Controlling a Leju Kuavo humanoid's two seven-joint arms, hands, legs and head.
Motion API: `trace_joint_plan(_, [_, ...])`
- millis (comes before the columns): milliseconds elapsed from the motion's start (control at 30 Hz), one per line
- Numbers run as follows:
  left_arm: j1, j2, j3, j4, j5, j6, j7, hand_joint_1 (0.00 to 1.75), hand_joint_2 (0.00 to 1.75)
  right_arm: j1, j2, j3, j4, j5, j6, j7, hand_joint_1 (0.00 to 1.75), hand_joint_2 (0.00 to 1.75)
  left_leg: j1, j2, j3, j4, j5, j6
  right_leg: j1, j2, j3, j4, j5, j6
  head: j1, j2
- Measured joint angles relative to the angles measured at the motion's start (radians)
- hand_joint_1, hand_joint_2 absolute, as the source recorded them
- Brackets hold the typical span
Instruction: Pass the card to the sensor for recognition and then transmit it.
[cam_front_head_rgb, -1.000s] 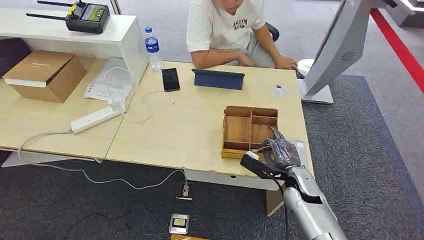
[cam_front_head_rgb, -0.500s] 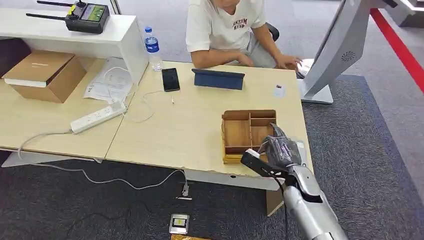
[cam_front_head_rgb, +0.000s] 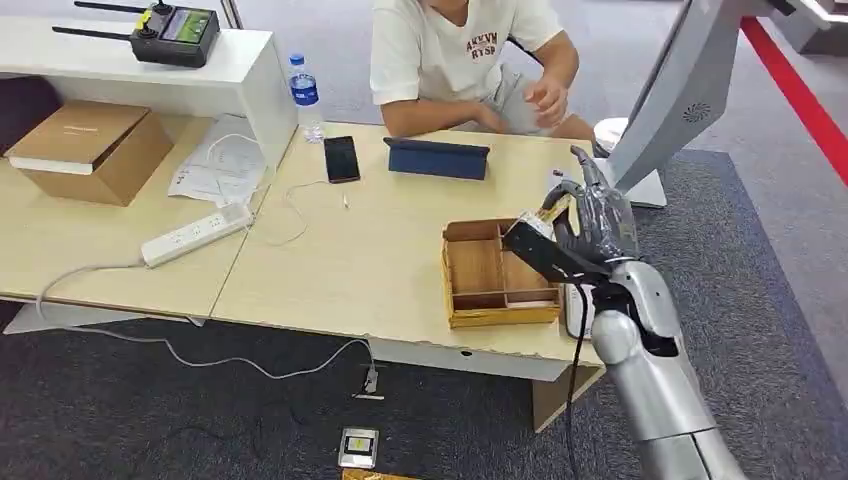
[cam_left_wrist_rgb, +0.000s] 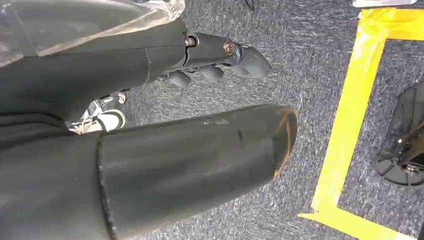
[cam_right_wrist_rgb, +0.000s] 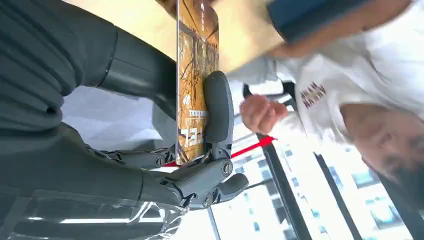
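Above the far right corner of the bench, the card is up in the air, pinched on edge between the thick thumb and the darker fingers of the right hand; its orange-brown printed face shows in the right wrist view. The pick-up looks done: the card is clear of the wooden compartment tray, which sits just below and to the left of the hand near the bench's front edge. Still to come, by my reading, is only the handing on. The likely reader is the small white device on the bench just right of the tray, though I cannot tell where on it the sensing face lies.

Room is tight on that side: the kiosk's panel and white base are near the raised fingertips, and the bench's right edge runs directly beneath the wrist. A seated person at the far side has a hand lifted near the card's probable path. The blue tablet case and black phone lie well apart to the left.

The left hand hangs over grey carpet beside yellow floor tape, its fingers curled in, holding nothing.
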Motion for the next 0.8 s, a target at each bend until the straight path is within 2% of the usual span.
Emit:
trace_joint_plan(100, [-0.001,0.0,0.0,0.0,-0.012,0.0,-0.013,0.0,0.0,-0.041,-0.003,-0.009,-0.022,-0.014,0.008,-0.008,1.75,1.75,0.0,0.0,0.0,0.0,0.0,0.0,0.0,0.001,0.0,0.0,0.0,0.0,0.0,0.0])
trace_joint_plan(167, [0.0,0.0,-0.001,0.0,-0.022,0.0,-0.022,0.0,0.0,-0.085,-0.006,-0.013,-0.004,-0.039,-0.003,-0.035,1.75,1.75,0.0,0.0,0.0,0.0,0.0,0.0,0.0,0.001,0.0,0.0,0.0,0.0,0.0,0.0])
trace_joint_plan(267, [-0.002,0.001,-0.01,0.0,-0.036,0.002,-0.037,0.0,0.0,-0.179,-0.008,-0.012,0.088,-0.048,-0.053,-0.076,1.75,1.75,0.0,0.0,0.0,0.0,0.001,0.0,0.0,0.001,0.0,0.0,0.001,0.0,0.0,0.0])
trace_joint_plan(400, [-0.002,0.002,-0.016,0.0,-0.052,0.002,-0.05,0.0,0.0,-0.272,-0.004,-0.011,0.217,-0.035,-0.068,-0.106,1.75,1.75,0.0,-0.001,-0.001,0.0,0.001,0.0,0.0,0.0,0.001,0.0,0.001,0.0,0.0,0.0])
trace_joint_plan(567, [-0.004,0.003,-0.024,0.0,-0.063,0.004,-0.056,0.0,0.0,-0.393,0.013,0.003,0.373,-0.006,-0.035,-0.081,1.75,1.75,0.0,-0.001,-0.001,0.0,0.001,0.0,0.0,0.0,0.0,0.001,0.001,0.0,0.0,0.0])
trace_joint_plan(800, [-0.004,0.004,-0.035,0.0,-0.066,0.005,-0.059,0.0,0.0,-0.485,0.039,0.015,0.514,0.005,-0.011,-0.054,1.75,1.75,0.0,-0.001,-0.002,0.0,0.001,0.0,0.0,0.0,-0.001,0.001,0.001,0.0,0.0,0.0])
